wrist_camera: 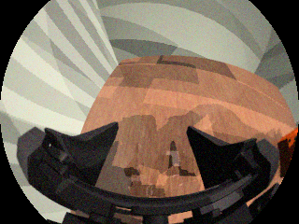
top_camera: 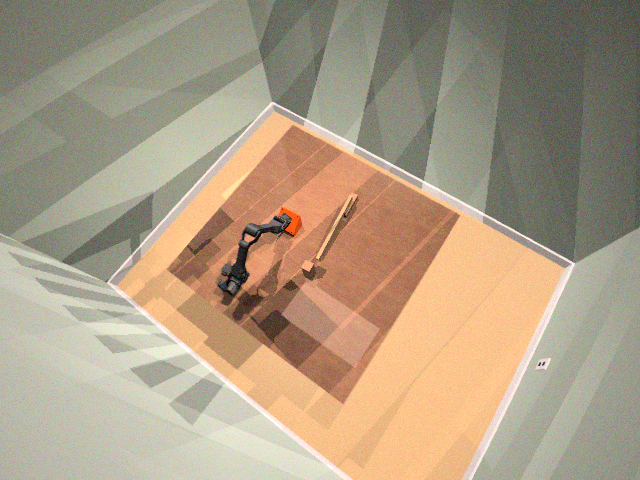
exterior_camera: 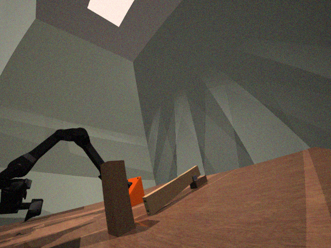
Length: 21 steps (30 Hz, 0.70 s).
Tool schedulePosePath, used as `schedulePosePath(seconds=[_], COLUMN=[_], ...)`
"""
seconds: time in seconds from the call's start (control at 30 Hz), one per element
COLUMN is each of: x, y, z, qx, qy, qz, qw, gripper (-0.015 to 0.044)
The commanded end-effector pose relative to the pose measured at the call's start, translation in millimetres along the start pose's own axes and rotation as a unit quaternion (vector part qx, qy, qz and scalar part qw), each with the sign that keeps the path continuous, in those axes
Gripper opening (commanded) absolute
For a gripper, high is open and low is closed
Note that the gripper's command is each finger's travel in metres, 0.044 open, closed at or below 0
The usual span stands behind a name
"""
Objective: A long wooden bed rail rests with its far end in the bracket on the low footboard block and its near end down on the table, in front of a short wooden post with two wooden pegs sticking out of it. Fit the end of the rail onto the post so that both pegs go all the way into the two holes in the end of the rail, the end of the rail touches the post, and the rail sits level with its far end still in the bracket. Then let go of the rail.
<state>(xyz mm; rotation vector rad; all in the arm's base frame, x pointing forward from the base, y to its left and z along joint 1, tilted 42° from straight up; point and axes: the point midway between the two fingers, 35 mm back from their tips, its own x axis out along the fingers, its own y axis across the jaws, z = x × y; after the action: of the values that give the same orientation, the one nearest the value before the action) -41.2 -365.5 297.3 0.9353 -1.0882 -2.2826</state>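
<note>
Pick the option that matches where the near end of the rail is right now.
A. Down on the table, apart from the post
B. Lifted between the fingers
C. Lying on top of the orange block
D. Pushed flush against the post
A: the rail slopes down to the table, a gap short of the post; the gripper hangs open, well away.
</note>
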Motion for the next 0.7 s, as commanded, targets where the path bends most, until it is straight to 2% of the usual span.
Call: schedulePosePath(seconds=[0.0,0.33,0.67], x=[-23,-108,-217], y=[4,2,-23], z=[-31,-113,-172], qx=[-0.072,-0.283,-0.473], qy=[0.053,0.187,0.283], qz=[0.027,0.136,0.287], qw=[0.996,0.931,0.784], gripper=[0.0440,0.0440,0.0440])
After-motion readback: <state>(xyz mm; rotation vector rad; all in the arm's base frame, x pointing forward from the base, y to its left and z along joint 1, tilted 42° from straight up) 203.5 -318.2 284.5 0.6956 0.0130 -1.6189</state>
